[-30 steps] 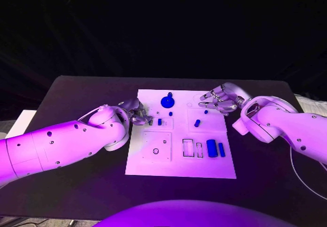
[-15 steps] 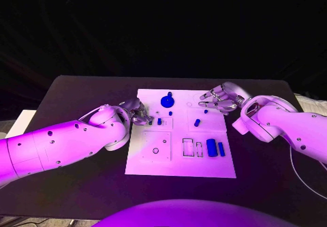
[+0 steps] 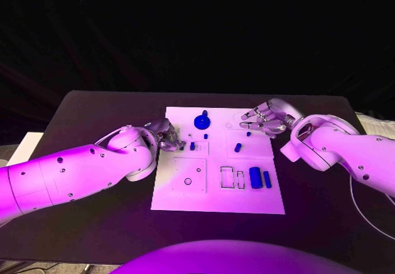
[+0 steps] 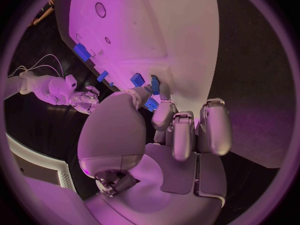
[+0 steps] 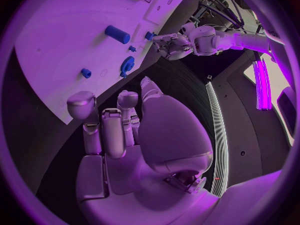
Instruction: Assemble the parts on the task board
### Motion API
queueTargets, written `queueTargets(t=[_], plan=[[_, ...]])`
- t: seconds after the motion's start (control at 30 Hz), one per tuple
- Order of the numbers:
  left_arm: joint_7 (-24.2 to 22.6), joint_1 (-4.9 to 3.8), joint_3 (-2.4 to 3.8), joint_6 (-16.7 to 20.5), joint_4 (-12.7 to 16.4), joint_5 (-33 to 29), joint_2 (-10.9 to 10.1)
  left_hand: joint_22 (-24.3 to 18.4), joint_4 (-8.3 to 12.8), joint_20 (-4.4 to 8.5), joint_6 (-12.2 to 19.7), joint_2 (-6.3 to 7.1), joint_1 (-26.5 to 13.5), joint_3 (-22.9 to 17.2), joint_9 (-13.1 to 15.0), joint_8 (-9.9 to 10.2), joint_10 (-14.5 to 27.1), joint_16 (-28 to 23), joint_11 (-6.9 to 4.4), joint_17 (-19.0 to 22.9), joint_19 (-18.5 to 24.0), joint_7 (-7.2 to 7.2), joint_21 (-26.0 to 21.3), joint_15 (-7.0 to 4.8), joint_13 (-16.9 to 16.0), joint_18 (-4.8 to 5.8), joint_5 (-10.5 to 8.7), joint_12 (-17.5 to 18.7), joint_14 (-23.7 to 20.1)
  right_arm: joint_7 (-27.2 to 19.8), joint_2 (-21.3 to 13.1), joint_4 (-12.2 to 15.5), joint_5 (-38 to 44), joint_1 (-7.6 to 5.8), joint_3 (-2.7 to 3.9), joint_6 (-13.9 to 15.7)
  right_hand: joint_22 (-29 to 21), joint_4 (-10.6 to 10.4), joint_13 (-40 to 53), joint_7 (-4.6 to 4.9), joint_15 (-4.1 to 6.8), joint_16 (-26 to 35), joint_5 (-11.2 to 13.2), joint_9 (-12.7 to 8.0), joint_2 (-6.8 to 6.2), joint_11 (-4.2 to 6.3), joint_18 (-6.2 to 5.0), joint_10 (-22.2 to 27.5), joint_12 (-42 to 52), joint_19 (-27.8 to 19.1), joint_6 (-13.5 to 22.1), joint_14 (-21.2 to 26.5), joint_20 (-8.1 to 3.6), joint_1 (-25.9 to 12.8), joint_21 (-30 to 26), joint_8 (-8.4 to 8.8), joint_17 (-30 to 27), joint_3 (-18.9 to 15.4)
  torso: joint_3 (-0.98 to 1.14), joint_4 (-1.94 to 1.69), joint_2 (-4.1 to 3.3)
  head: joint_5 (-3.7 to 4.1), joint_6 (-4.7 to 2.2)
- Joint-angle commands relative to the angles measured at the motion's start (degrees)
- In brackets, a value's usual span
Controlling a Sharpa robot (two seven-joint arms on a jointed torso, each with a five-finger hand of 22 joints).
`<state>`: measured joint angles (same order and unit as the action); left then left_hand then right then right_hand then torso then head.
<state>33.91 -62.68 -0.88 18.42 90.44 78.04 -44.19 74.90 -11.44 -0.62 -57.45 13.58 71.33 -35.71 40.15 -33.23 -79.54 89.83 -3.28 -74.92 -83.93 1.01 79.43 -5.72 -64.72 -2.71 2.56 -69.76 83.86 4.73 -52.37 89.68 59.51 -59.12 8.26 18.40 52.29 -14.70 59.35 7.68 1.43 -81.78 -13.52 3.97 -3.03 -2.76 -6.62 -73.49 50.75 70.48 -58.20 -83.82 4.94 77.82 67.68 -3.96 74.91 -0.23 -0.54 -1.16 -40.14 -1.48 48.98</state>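
**Task board mid-table, both hands at its far corners**

The white task board (image 3: 218, 165) is laid at the middle of the black table (image 3: 91, 108). No brand, label or writing can be read on it. Blue parts are seen across it: a round gear-like part (image 3: 201, 121) at the far middle, a short peg (image 3: 238, 148) right of centre, two upright bars (image 3: 260, 178) near the right edge beside empty rectangular slots, and small pegs by the left edge.

The left hand (image 3: 165, 136) is held at the board's far-left edge. In the left wrist view its fingers (image 4: 185, 130) are curled together over the board edge, with a small blue part (image 4: 152, 104) just at the thumb tip; whether it is pinched cannot be told.

The right hand (image 3: 266, 121) is held over the board's far-right corner. Its fingers (image 5: 103, 125) are bent inward side by side, nothing seen in them.

Some small pegs can be made out as short cylinders.
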Motion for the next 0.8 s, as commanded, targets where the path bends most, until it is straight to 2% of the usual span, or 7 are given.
queueTargets(t=[0.03,0.57,0.8], plan=[[0.5,0.16,-0.15,-2.9,-0.2,-0.3,0.0,9.6,4.2,0.33,-1.0,0.41,0.7,-3.3,-0.2,-0.2,-0.4,0.2,-0.1,-15.1,-2.4,-0.66,0.2,-0.39,-0.2,0.27,0.19,-0.4,6.1,-0.6,0.0,0.0,0.1,0.05,-0.01,-0.4,-0.1,-0.1,0.0,0.15,-0.05,0.3,-0.4,0.0,0.65,-0.05,-0.65,0.2,0.3,-0.3,0.3,-3.5,-0.09,-0.1,-0.3,0.07,3.0,-0.4,-0.03,-0.04,0.0,0.04,0.13],[0.1,0.16,-0.15,-3.3,0.2,-0.3,-0.2,9.8,5.0,0.39,-1.9,0.82,1.8,-1.3,-1.1,-0.4,-0.5,0.2,-0.19,-15.1,-2.5,-0.8,0.4,-0.44,-0.2,0.33,0.22,-0.5,6.1,-0.8,0.1,-0.1,0.0,0.16,-0.01,-0.5,-0.1,-0.1,0.0,0.15,-0.06,0.3,-0.4,0.0,0.69,-0.05,-0.66,0.2,0.3,-0.3,0.3,-3.5,-0.09,-0.1,-0.3,0.07,2.9,-0.5,-0.03,-0.01,-0.01,0.03,0.22],[-0.2,0.16,-0.14,-2.7,0.5,-0.6,-0.3,10.0,4.3,0.41,-2.7,1.68,0.7,0.7,-1.7,-0.6,-0.7,0.2,-0.29,-15.1,-2.6,-0.99,0.6,-0.48,-0.4,0.37,0.34,-0.7,6.1,-0.8,0.1,-0.1,0.0,0.2,-0.01,-0.4,-0.1,-0.1,0.0,0.15,-0.06,0.3,-0.4,0.0,0.69,-0.05,-0.66,0.2,0.3,-0.3,0.3,-3.5,-0.09,-0.1,-0.3,0.07,2.9,-0.5,-0.02,0.02,-0.02,0.06,0.25]])
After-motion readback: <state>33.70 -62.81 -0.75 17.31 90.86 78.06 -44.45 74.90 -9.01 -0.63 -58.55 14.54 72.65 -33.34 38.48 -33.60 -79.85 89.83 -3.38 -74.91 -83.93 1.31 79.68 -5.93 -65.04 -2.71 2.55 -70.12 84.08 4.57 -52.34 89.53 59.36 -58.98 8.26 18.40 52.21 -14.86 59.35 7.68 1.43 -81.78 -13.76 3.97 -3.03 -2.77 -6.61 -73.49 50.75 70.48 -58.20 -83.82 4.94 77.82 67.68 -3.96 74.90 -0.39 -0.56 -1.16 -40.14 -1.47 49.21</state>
